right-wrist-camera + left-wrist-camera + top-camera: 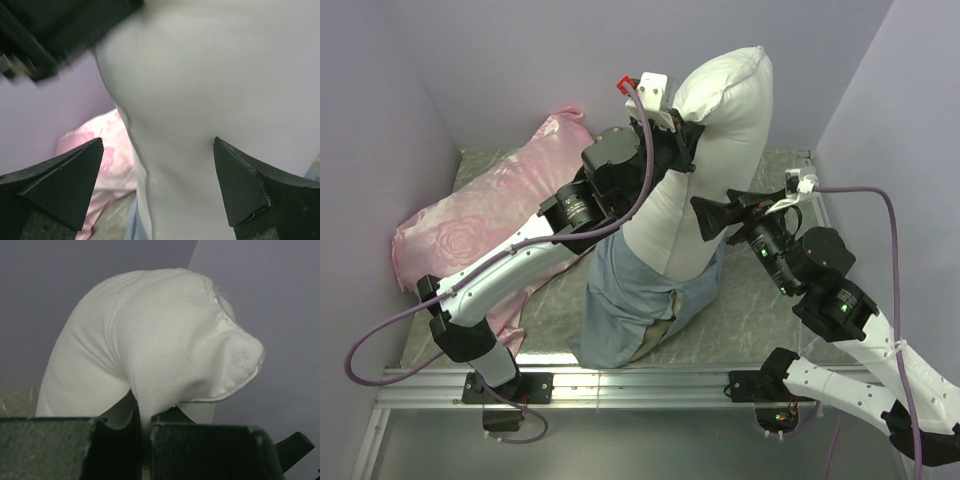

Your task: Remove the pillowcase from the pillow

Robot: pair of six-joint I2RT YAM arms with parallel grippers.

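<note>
The white pillow (720,130) stands upright and tall in the middle of the table, its top corner near the back wall. The blue-grey pillowcase (630,310) is bunched around its lower end on the table, with tan lining showing at the front. My left gripper (685,135) is shut on a pinch of the pillow's fabric high on its left side. The left wrist view shows white cloth (165,340) squeezed between the pads of the left gripper (142,427). My right gripper (710,218) stands open against the pillow's right flank. Its fingers straddle the pillow (210,75) without gripping.
A shiny pink rose-patterned pillow (480,225) lies at the left, partly under my left arm, and shows in the right wrist view as the pink pillow (112,145). Purple walls (380,120) close in the table on three sides. A metal rail (650,385) runs along the near edge.
</note>
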